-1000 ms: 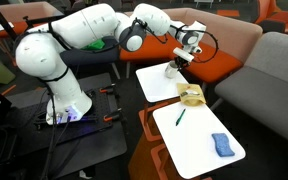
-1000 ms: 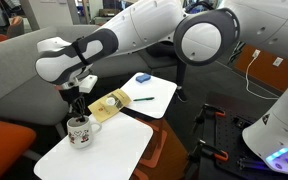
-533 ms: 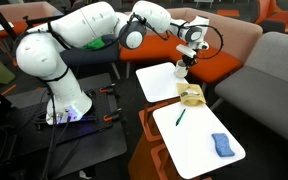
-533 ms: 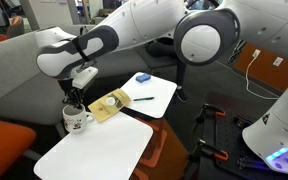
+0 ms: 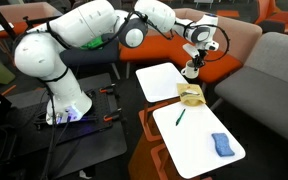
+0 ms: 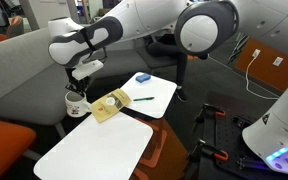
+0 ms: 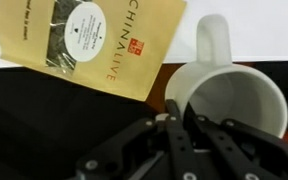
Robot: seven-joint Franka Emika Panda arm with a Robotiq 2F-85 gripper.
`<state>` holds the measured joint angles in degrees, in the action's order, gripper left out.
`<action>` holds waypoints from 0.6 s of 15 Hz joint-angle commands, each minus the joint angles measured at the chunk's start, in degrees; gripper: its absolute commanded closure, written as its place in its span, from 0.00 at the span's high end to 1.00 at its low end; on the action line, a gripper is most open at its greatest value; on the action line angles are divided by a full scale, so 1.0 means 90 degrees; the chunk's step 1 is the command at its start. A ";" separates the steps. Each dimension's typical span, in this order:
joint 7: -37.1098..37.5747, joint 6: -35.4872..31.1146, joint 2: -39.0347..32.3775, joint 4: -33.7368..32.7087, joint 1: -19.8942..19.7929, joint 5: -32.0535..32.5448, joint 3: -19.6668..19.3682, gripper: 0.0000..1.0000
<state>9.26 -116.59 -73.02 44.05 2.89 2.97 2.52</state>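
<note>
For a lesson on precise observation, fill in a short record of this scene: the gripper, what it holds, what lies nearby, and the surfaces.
Gripper: gripper shut on the rim of the white mug
Mug: upright, beside the tan pouch, seemingly just beyond the table edge
Pouch: lies flat where the two tables meet
Far white table: green pen and blue item
Near white table: white top below the pouch
Surroundings: grey sofa behind the mug
</note>
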 commanded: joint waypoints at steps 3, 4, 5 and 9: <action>0.1108 -0.0122 0.1447 0.2024 0.0064 -0.0180 0.0019 0.02; 0.1283 -0.0244 0.1631 0.2317 0.0046 -0.0226 0.0037 0.02; 0.1394 -0.0364 0.1801 0.2607 0.0014 -0.0268 0.0054 0.02; 0.1583 -0.1146 0.2383 0.3771 -0.0242 -0.1021 -0.0063 0.02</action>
<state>22.00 -119.29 -58.24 66.57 2.33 -0.98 2.31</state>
